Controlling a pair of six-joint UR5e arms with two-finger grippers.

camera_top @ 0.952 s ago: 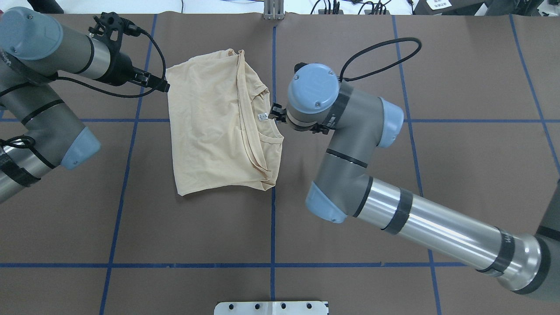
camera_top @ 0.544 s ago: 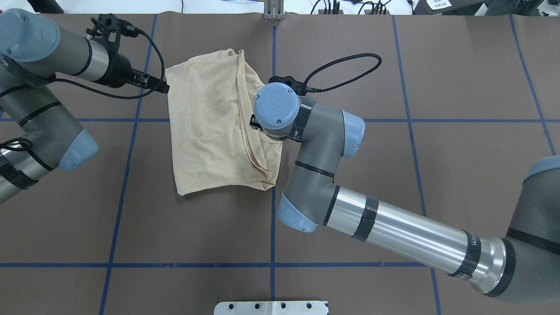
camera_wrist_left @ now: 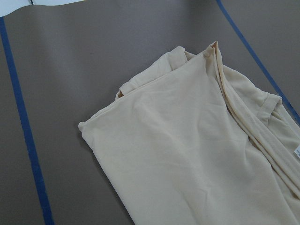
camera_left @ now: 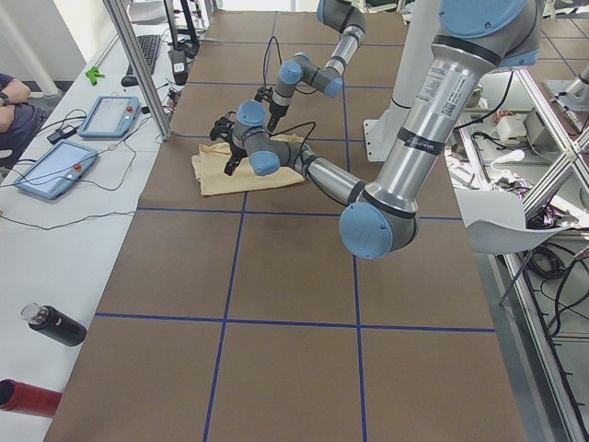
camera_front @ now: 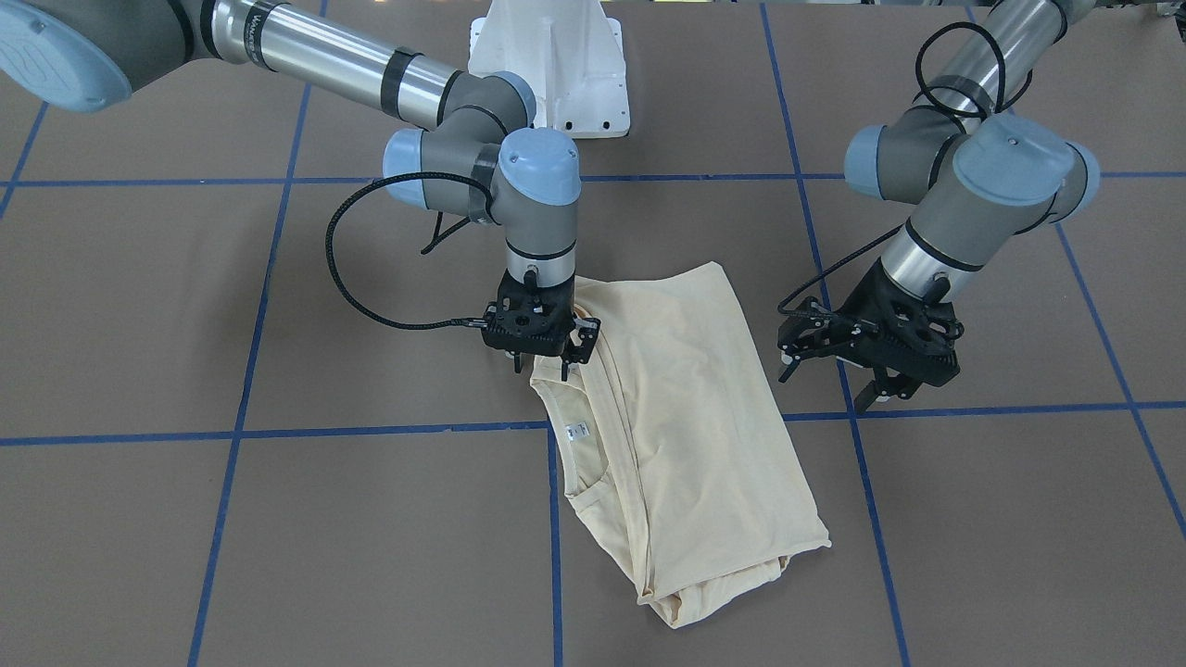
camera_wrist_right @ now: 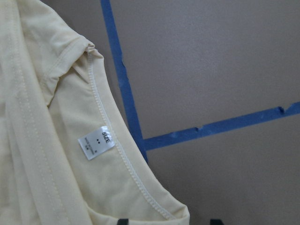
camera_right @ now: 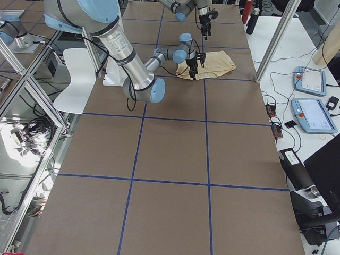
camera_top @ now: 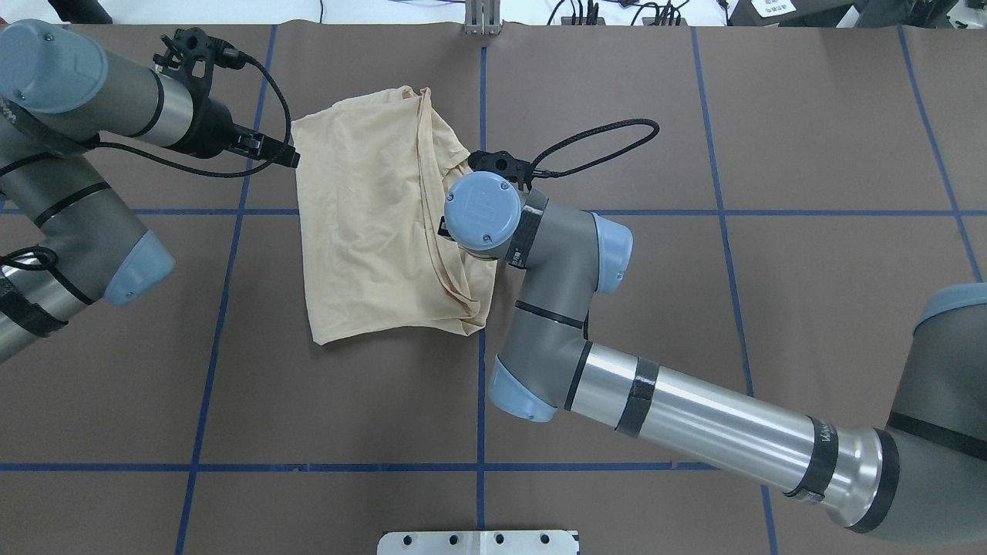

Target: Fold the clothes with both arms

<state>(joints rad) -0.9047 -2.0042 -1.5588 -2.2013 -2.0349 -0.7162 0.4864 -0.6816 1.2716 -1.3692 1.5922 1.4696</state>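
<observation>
The shirt (camera_top: pixel 370 223) is thin, soft cream cloth, matt, with stitched hems and a small smooth white label (camera_wrist_right: pixel 96 141). The worktop (camera_top: pixel 347 401) has a matt brown paper-like cover, marked with slightly glossy blue tape (camera_top: pixel 308 467). The right arm (camera_top: pixel 694 412) and left arm (camera_top: pixel 77 208) show shiny bare metal tubes, matt grey housings, smooth light blue plastic caps and black braided cables (camera_top: pixel 601 131)

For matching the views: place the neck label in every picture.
Front-facing: label centre, beside the tape cross.
Overhead: hidden under the right arm.
Exterior left and right: too small to tell.
Left wrist: label sliver at the right edge.
Right wrist: label lower left.
Shared landmark: the tape cross, beside it in the right wrist view too.
</observation>
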